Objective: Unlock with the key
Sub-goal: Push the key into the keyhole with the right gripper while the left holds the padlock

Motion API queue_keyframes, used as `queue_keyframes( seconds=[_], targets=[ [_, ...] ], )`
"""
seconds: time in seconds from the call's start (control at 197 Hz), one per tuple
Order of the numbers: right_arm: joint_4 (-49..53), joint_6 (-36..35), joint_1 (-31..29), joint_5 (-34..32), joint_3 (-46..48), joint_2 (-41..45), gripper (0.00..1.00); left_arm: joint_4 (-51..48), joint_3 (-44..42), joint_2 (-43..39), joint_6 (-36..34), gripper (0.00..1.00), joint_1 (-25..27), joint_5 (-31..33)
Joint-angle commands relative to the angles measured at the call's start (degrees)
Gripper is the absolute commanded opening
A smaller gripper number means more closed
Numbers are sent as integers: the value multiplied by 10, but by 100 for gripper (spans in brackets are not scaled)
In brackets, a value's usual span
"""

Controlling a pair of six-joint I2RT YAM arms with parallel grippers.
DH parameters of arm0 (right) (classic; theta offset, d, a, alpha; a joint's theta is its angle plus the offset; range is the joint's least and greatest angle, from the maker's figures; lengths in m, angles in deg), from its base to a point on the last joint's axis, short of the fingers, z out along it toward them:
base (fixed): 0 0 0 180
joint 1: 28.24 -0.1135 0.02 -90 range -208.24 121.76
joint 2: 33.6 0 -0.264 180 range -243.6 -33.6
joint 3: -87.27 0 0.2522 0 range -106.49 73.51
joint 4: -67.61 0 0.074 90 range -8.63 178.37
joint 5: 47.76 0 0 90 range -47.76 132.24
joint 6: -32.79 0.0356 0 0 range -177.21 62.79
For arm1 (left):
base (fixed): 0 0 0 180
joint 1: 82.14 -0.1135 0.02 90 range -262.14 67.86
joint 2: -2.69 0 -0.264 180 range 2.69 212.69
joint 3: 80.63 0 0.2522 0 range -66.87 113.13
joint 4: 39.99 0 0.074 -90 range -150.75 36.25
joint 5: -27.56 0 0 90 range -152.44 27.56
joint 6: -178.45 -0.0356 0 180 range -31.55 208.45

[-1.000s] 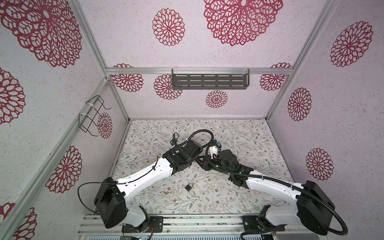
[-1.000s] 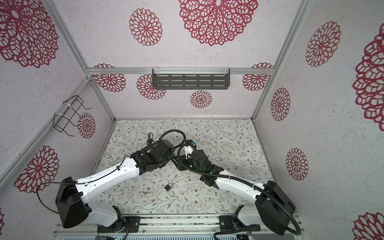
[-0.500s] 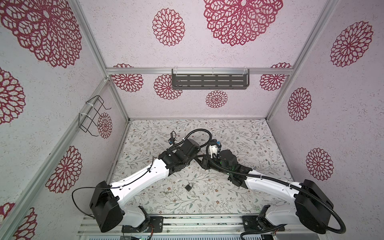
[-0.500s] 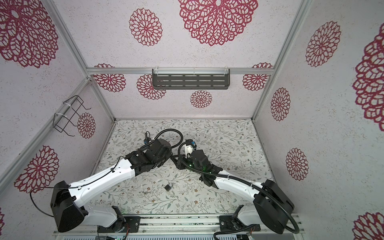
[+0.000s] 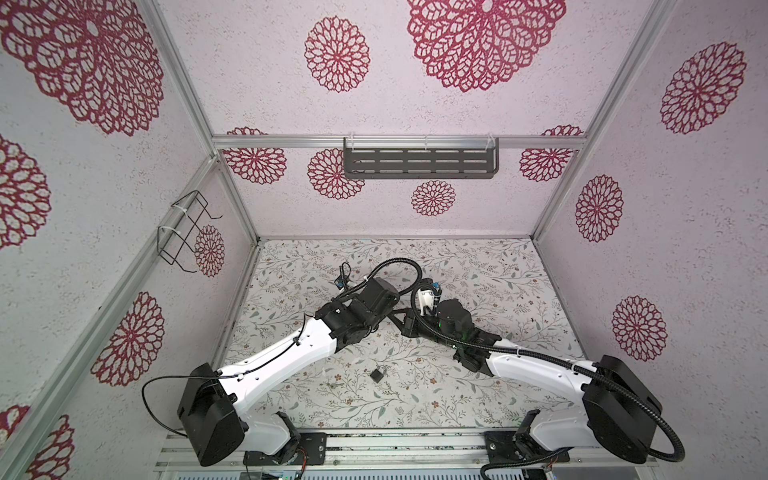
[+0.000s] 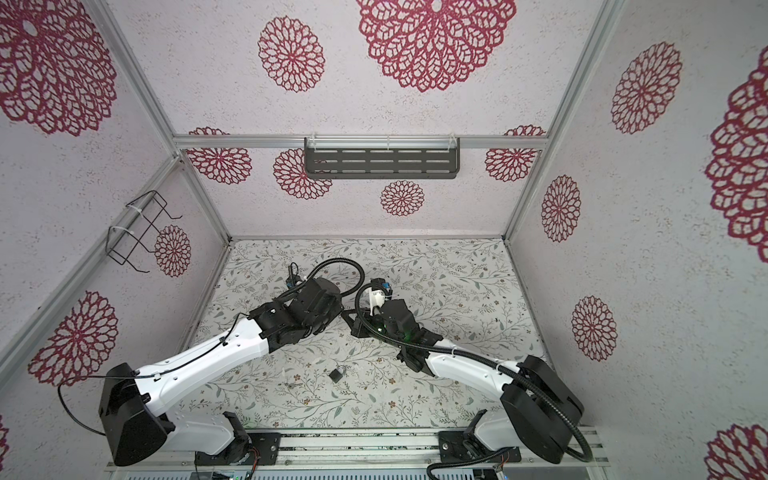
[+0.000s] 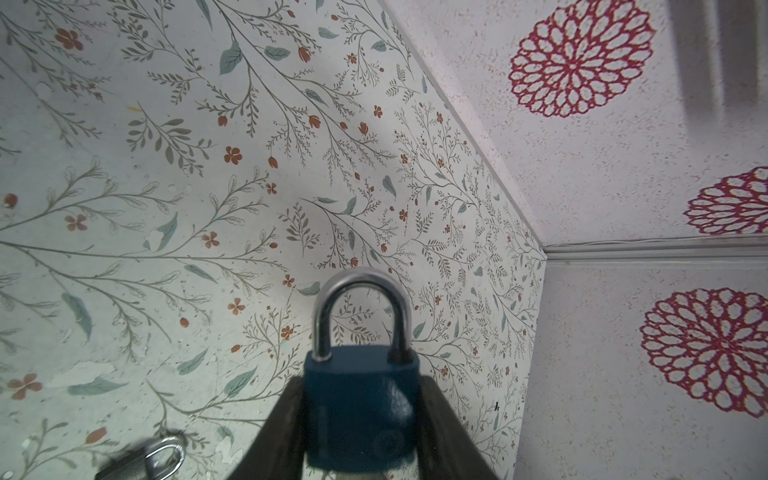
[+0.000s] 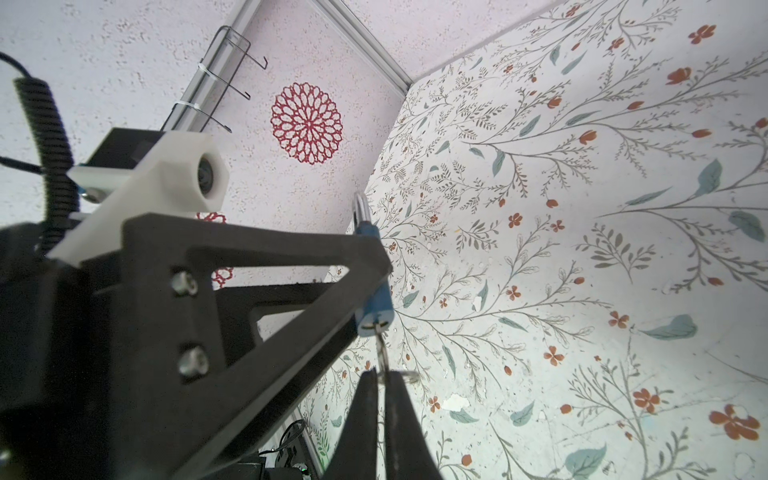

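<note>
Blue padlock (image 7: 360, 407) gripped by left hand (image 7: 360, 384), shackle (image 7: 360, 286) outward — right hand (image 8: 380, 380) pinches the in-line key (image 8: 381, 353).

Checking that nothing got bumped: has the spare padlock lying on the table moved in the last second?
No. The spare padlock sits on the same spot of the table, just as far from the front rail as before.

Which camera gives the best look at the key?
Right wrist view: the key enters the blue padlock, pinched by the right gripper. Left wrist view hides it behind the padlock; in both top views it is hidden.
</note>
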Motion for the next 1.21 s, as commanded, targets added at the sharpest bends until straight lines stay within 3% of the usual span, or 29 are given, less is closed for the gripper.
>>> queue_keyframes(
  seconds=[0.0, 0.339, 0.598, 0.846, 1.205],
  targets=[
    [-41, 4, 2, 11, -19, -8, 7, 39, -2, -23, 6, 0, 10, -22],
    [-33, -21, -1, 15, -50, -12, 7, 64, -17, -23, 31, 0, 30, -47],
    [-7, -29, 0, 11, -29, 17, 7, 46, -12, -44, 18, 0, 24, -5],
    [25, -30, -1, 13, -11, 54, 18, 35, -16, -59, 10, 1, 12, 22],
    [5, 49, -1, 6, -1, 62, 33, 42, -20, -73, -4, 0, 9, 38]
  ],
)
